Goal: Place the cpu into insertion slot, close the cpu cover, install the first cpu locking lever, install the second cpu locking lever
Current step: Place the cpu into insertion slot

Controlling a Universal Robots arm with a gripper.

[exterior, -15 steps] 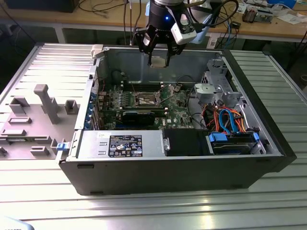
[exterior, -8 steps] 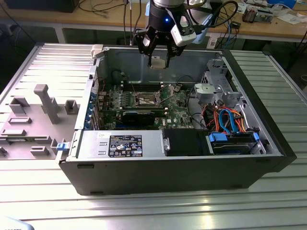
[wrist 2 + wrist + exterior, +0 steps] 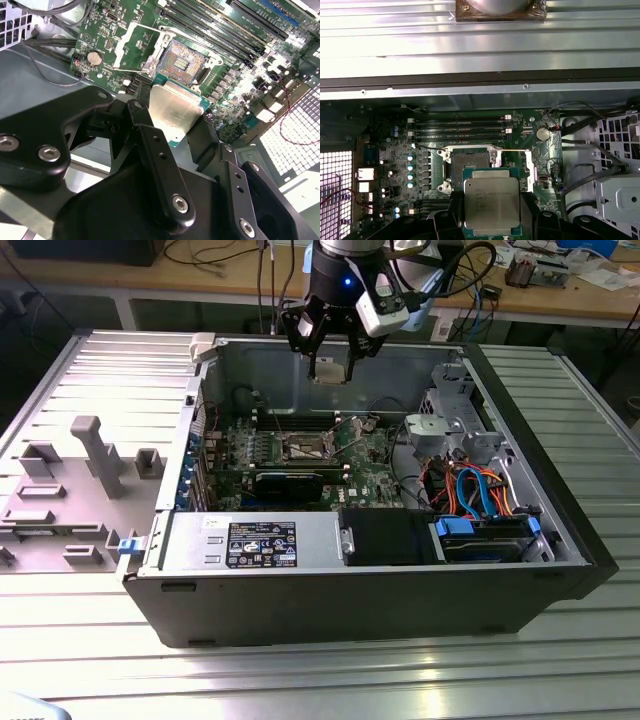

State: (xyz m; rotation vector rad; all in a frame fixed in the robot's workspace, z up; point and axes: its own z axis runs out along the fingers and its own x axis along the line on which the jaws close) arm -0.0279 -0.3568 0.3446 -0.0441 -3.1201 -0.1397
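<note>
My gripper (image 3: 330, 368) hangs above the open computer case and is shut on the cpu (image 3: 329, 370), a thin square chip with a pale silvery face. In both wrist views the cpu (image 3: 175, 107) (image 3: 491, 201) sits between the black fingers, held by two opposite edges. The insertion slot (image 3: 182, 60) (image 3: 470, 166) (image 3: 308, 448) lies below on the green board, with its dark centre bare. The cpu is well above it and not touching it. The cpu cover (image 3: 121, 50), a silvery frame, stands swung open beside the slot.
Long memory slots (image 3: 460, 127) run beside the socket. A drive cage with orange and blue cables (image 3: 480, 495) fills the case at the exterior view's right. A black box (image 3: 385, 535) lines the front. The case's metal walls (image 3: 280, 365) rise around the board. A grey plastic panel (image 3: 80, 480) lies outside.
</note>
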